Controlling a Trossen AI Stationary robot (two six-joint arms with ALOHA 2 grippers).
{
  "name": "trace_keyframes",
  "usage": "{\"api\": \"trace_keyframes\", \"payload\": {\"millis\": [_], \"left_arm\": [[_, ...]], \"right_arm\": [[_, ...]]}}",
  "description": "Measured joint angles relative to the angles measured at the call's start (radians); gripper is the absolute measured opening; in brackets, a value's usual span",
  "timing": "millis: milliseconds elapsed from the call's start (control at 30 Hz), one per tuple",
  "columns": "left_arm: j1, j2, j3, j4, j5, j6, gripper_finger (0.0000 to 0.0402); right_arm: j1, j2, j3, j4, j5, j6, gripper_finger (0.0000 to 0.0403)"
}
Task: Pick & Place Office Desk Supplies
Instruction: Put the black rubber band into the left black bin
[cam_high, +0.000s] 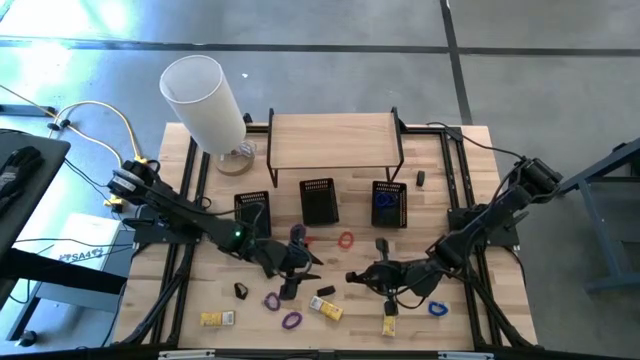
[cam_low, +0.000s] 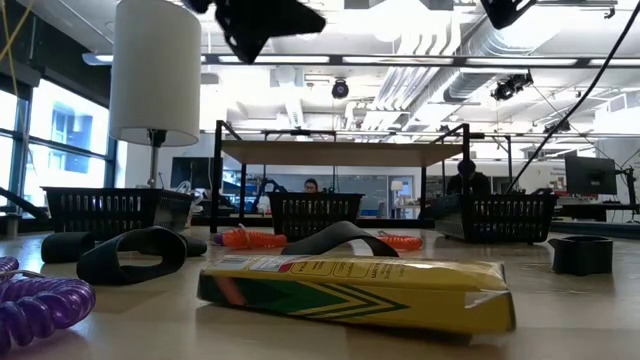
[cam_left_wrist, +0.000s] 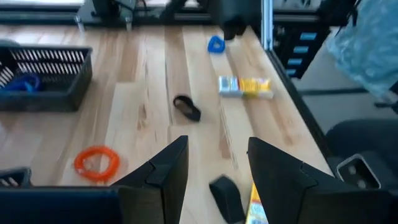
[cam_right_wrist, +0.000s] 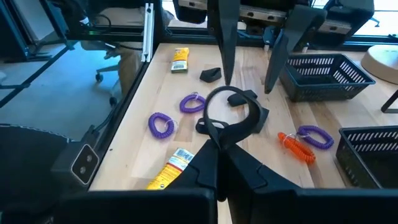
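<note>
Both arms meet over your counter (cam_high: 455, 160).
Your left gripper (cam_high: 292, 268) hangs half-open and empty; your right gripper (cam_right_wrist: 219, 149), at its 3 o'clock, is clamped on a black band (cam_right_wrist: 233, 118), purple loops (cam_right_wrist: 160, 124) lying at its 9 o'clock.

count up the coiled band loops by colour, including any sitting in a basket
purple loops: 3
orange loops: 2
blue loops: 2, one of them inside the basket
total: 7
</note>
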Motion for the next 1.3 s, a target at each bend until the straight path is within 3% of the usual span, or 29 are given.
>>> {"api": "trace_keyframes", "payload": {"millis": [400,667,1300], "left_arm": [[0.016,0.015,0.0,0.043,-0.024,0.001,0.0247],[0.029,0.015,0.0,0.078,-0.024,-0.026,0.025],[0.006,0.015,0.0,0.119,-0.034,0.034,0.025]], "right_arm": [[-0.044,0.089,0.0,0.052,-0.039,-0.018,0.0003],[-0.073,0.116,0.0,0.21,-0.074,-0.114,0.0003],[-0.077,0.116,0.0,0.294,-0.093,-0.214,0.0003]]}}
